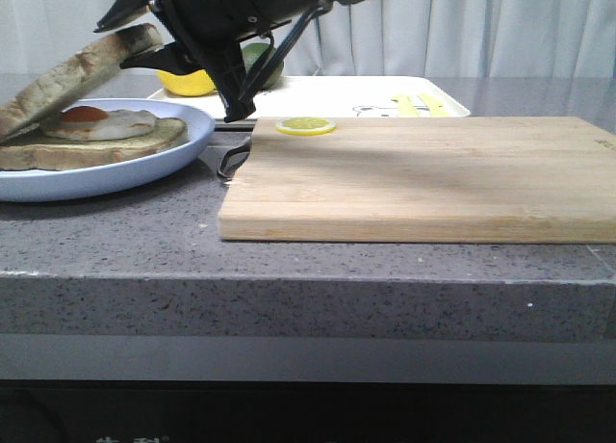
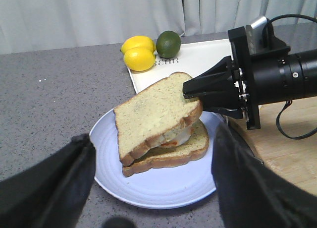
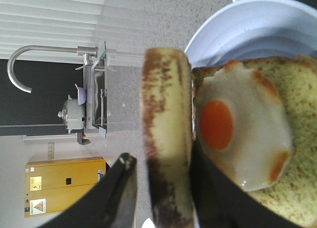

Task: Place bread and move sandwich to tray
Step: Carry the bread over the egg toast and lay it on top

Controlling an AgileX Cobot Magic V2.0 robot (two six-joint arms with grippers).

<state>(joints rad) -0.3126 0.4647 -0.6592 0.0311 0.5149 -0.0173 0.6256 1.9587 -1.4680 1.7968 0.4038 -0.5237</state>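
The bread [image 1: 77, 72] leans tilted over an egg-topped slice [image 1: 96, 143] on a light blue plate [image 1: 58, 183]. Its low end rests at the plate's left and its raised end lies between the fingers of my right gripper [image 1: 114, 46]. In the right wrist view the bread [image 3: 166, 134] touches one finger, and a gap separates it from the other finger; the gripper [image 3: 161, 158] is open. The fried egg [image 3: 242, 134] lies beside it. My left gripper [image 2: 151, 153] hangs wide open and empty, short of the plate [image 2: 148, 183]. The white tray [image 1: 318, 91] lies behind the plate.
A wooden cutting board [image 1: 423, 173] fills the right of the counter, with a lemon slice [image 1: 306, 126] on its far left corner. Two lemons [image 2: 138, 54] and a lime [image 2: 168, 43] sit at the tray's far corner. The counter's front edge is close.
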